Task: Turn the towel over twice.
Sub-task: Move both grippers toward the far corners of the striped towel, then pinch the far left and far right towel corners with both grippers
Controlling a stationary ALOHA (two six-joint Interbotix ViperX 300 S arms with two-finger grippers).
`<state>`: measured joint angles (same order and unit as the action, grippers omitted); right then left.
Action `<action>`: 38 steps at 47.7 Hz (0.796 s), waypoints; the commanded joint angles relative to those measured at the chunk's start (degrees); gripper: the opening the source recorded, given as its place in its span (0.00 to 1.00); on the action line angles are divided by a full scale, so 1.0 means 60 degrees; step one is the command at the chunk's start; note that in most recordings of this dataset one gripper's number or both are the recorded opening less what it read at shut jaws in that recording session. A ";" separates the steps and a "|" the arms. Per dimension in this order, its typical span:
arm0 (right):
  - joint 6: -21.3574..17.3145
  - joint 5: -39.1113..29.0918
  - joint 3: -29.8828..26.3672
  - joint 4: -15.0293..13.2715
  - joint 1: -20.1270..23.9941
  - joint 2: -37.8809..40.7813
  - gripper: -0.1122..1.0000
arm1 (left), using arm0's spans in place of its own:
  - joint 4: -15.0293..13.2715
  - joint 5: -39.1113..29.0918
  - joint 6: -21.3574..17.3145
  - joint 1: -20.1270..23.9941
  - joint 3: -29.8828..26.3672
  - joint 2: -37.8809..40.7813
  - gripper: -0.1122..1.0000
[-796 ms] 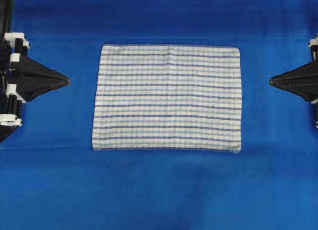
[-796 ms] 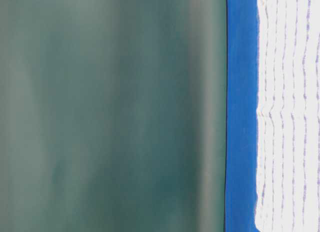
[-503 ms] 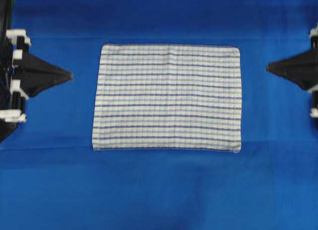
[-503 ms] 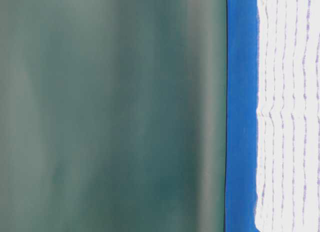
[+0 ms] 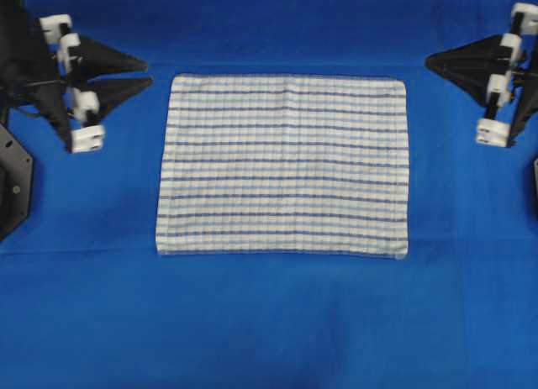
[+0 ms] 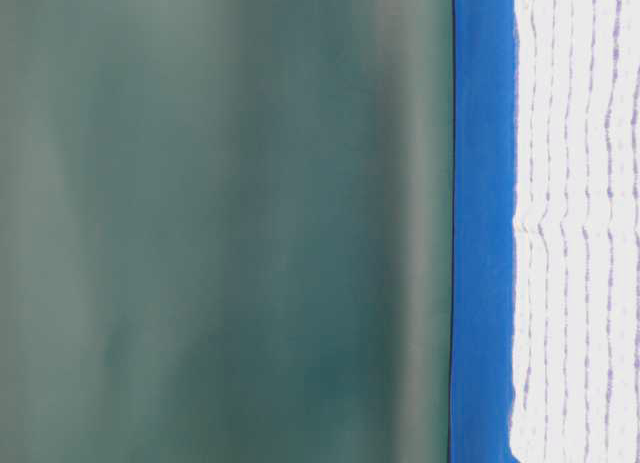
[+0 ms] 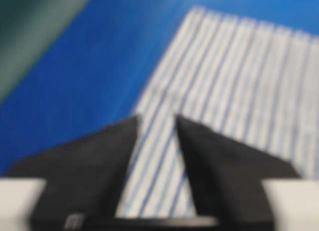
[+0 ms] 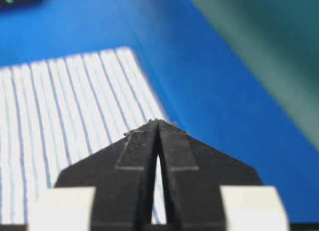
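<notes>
Towel [image 5: 283,165] found flat and fully spread at the middle of the counter [image 5: 269,322], on the plain blue table cloth [image 5: 84,305]; long edges running left to right in the overhead view, hems square, one faint crease near the far edge. No part lifted, so neither flip judged begun.

Left gripper [image 5: 148,75] stationed just off the towel's far-left corner, not touching; tips standing apart with a clear gap, nothing between them. In the left wrist view the same gripper [image 7: 155,118] aimed at the corner region of the towel [image 7: 234,86], blurred.

Right gripper [image 5: 427,62] stationed just off the far-right corner, likewise clear of the cloth; tips drawn together, nothing held. Confirmed in the right wrist view: gripper [image 8: 158,122] with tips meeting above the towel [image 8: 65,101].

Handling assessment: thin woven cloth, judged light, limp, non-fragile, with enough texture to resist slipping. Expected to sag and fold between hold points. Recommended hold: the two far corners at the hem, pinched simultaneously. Risk noted: catching the table cloth underneath along with the hem. Right tips to be parted before any pinch.
</notes>
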<state>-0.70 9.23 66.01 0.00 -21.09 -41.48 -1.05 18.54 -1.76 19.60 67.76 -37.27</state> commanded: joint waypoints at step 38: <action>-0.0029 0.1187 -0.0923 0.0044 -0.1846 0.6284 0.66 | 0.0000 0.2227 -0.0703 0.1714 -0.0762 0.6021 0.86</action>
<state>-0.79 14.77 61.44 0.09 -31.64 -4.92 -1.05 31.29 -5.89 29.27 64.51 -2.64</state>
